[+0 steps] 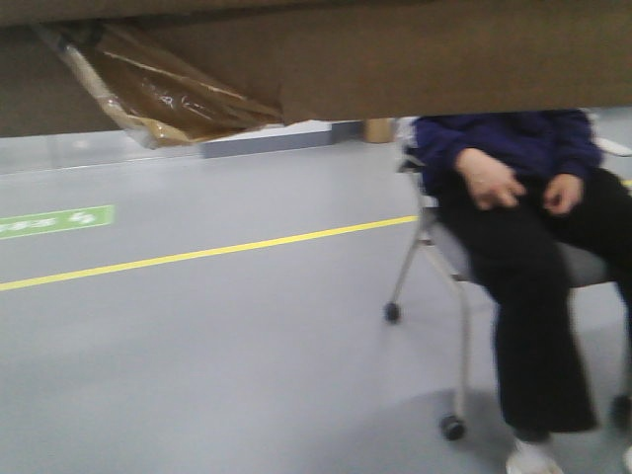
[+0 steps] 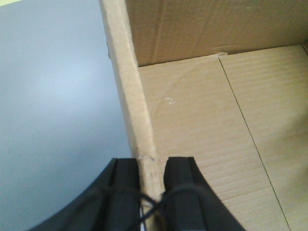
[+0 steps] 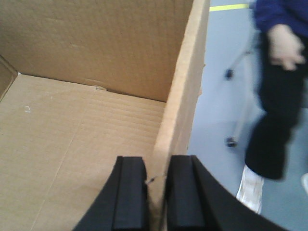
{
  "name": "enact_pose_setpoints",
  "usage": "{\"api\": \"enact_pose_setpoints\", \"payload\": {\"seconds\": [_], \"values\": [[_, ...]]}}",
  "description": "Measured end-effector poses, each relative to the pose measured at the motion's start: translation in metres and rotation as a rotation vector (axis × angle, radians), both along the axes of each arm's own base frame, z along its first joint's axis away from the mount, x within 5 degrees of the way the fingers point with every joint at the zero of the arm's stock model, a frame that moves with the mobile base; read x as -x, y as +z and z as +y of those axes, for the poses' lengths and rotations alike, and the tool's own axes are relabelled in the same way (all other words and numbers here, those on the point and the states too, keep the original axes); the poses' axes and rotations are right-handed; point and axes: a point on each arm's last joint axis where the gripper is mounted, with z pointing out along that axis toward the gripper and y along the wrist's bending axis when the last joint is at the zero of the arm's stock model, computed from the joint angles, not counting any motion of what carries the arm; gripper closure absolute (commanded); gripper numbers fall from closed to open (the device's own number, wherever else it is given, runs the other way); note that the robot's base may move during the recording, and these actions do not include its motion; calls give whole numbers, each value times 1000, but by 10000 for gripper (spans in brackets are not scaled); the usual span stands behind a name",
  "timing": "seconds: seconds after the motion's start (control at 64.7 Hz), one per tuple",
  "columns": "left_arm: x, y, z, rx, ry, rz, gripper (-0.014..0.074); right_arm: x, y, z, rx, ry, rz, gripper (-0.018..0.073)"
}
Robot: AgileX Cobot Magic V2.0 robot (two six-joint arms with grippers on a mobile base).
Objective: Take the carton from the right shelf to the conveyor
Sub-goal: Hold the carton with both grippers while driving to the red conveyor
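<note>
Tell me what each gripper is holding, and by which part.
Both hold the carton. The left gripper pinches the rim of its left wall, the right gripper the rim of its right wall, one finger inside, one outside.

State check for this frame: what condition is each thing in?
carton: top open, empty, held at two walls
left end effector: shut on carton wall
right end effector: shut on carton wall
tape: hanging loose under carton
person: seated
</note>
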Motion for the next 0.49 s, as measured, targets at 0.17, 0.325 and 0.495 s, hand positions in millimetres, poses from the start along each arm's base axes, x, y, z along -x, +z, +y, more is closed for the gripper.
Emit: {"api": "enact_pose_setpoints", "payload": {"seconds": [0.17, 0.325, 0.495], "values": [[0, 0, 0, -2, 1, -1, 615, 0, 0, 0, 0, 0, -1, 629], [0, 0, 0, -4, 2, -1, 615, 0, 0, 0, 0, 0, -1, 629], [0, 0, 1, -10, 6, -4, 615, 0, 0, 0, 0, 0, -1, 629]]}}
